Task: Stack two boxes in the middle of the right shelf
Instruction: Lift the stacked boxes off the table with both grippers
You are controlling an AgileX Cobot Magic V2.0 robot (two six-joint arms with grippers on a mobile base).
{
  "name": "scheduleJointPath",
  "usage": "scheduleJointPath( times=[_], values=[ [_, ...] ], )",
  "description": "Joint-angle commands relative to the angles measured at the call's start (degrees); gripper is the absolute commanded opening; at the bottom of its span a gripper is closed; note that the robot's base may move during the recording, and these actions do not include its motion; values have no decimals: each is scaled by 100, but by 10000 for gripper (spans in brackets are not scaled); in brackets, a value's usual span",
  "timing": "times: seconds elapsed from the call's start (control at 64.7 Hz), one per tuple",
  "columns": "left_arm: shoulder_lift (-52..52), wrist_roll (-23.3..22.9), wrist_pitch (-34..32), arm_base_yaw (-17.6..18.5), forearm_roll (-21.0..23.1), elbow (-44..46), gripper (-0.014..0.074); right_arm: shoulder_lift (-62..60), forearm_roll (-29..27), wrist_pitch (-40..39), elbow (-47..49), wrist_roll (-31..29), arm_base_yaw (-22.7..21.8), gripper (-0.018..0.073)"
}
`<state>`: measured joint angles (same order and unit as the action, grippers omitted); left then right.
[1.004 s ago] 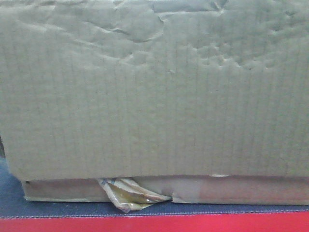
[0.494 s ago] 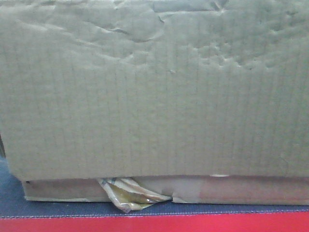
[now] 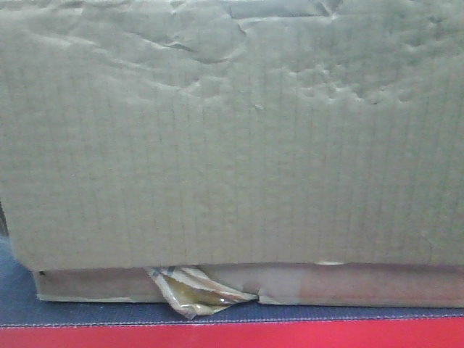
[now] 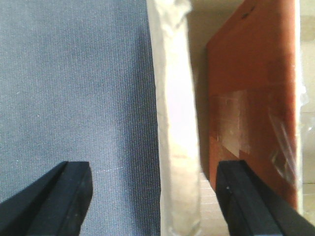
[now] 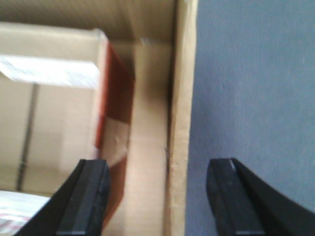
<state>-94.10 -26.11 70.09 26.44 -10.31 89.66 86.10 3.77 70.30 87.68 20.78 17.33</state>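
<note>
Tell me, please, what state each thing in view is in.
Platform: carries both boxes.
Flat box: lies on it.
Large box: stacked on that, front dented near the top.
Tape scrap: peeled loose, crumpled.
Left pincer: open, astride left wall.
Right pincer: open, astride right wall.

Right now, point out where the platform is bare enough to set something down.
Bare grey platform lies outside the box wall in both wrist views. In front, only a thin strip shows before the red edge. Inside that wall, flaps crowd the space.
</note>
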Motion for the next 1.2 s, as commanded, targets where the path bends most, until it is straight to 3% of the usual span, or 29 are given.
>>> scheduleJointPath(
  times=[0.0, 1.019, 1.112, 1.189],
  values=[
    [92, 18, -13, -6, -28, 31, 422, 128, 87, -34, -106, 26, -11, 317],
    [92, 18, -13, -6, -63, 31, 422, 263, 146, -34, -380, -74, -11, 316],
    [92, 18, -13, -6, -63, 31, 400, 263, 146, -34, -380, -74, -11, 270],
    [92, -7, -13, -6, -35, 31, 322, 263, 146, -34, -389, -74, -11, 170]
  ],
)
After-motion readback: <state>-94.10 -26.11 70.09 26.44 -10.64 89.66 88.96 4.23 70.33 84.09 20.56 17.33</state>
